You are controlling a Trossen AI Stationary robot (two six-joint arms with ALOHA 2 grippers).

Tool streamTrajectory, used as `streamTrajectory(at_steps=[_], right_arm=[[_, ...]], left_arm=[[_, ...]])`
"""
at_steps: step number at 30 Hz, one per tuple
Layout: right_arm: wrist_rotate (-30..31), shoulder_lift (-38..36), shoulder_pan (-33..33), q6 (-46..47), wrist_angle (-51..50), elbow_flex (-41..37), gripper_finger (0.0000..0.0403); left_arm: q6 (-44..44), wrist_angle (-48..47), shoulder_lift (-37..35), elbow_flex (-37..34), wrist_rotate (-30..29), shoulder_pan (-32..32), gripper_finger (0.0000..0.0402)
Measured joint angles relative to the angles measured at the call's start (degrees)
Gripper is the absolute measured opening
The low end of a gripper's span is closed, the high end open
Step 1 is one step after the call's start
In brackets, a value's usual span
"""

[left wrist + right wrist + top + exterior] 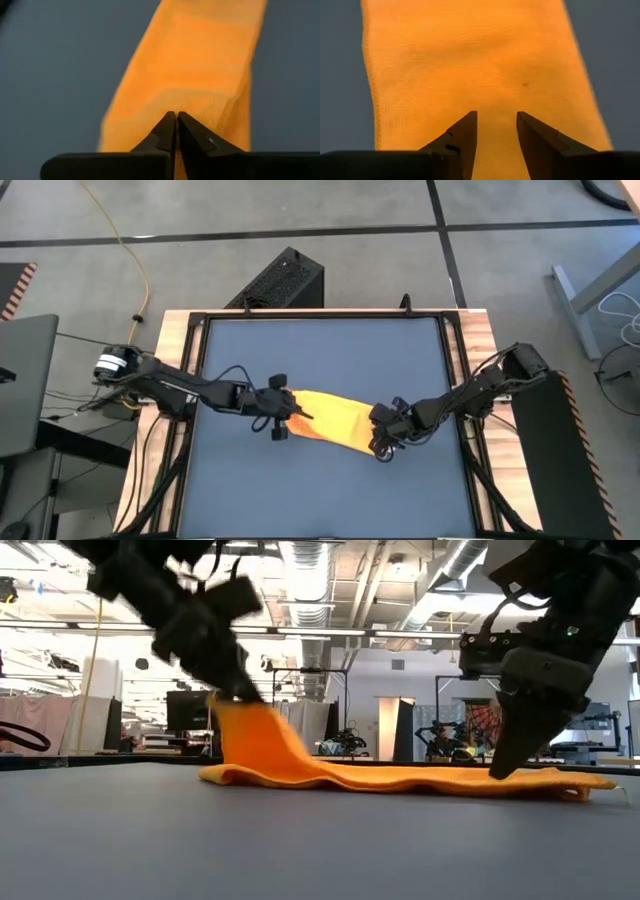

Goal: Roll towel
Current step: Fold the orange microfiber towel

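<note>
Two claws work the towel [328, 420], a folded yellow strip lying mid-worktop [320, 360]. The left claw [290, 412] is clamped together on one end, lifting it; the right claw [383, 435] hovers over the other end, fingers apart. To roll well, I'd turn the lifted end over tightly and evenly while the far end stays pinned. Any tag is hidden; whether the right fingertips touch cloth is unclear.

The towel [470, 65] is soft woven cloth with a fine ribbed knit texture and a stitched hem along its edge, matt throughout. The tabletop [320, 350] looks smooth and matt, framed by pale bare wood [170, 380]. Both grippers' fingers [462, 135] appear hard dark plastic with a slight sheen
</note>
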Motion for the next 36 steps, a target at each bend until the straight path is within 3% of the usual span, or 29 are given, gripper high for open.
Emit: streamTrajectory(at_steps=[9, 14, 17, 23, 29, 36], right_arm=[[0.9, -4.6, -1.7, -2.0, -5.9, 0.0, 0.0164], [3.5, -4.6, -2.5, -5.2, -5.4, 0.0, 0.0164], [3.7, -4.6, -3.4, -7.2, -5.1, 0.0, 0.0164], [4.4, -4.6, -5.3, -9.0, -4.5, 0.1, 0.0164], [4.4, -4.6, -5.6, -10.0, -4.8, 0.1, 0.0164], [4.7, -4.6, -5.7, -10.5, -4.7, 0.1, 0.0164]], left_arm=[[5.2, -18.7, -9.8, 9.4, 0.9, -0.4, 0.0026], [-3.1, -19.9, -11.0, 7.1, 4.8, -3.4, 0.0082], [-4.8, -16.9, -7.9, 4.9, 3.9, -7.2, 0.0118], [-2.9, -8.9, 1.8, 4.4, -4.7, -11.8, 0.0162], [-2.0, -4.1, 10.8, 5.0, -4.8, -12.4, 0.0166], [0.3, -7.8, 12.4, 6.8, -7.5, -12.4, 0.0167]])
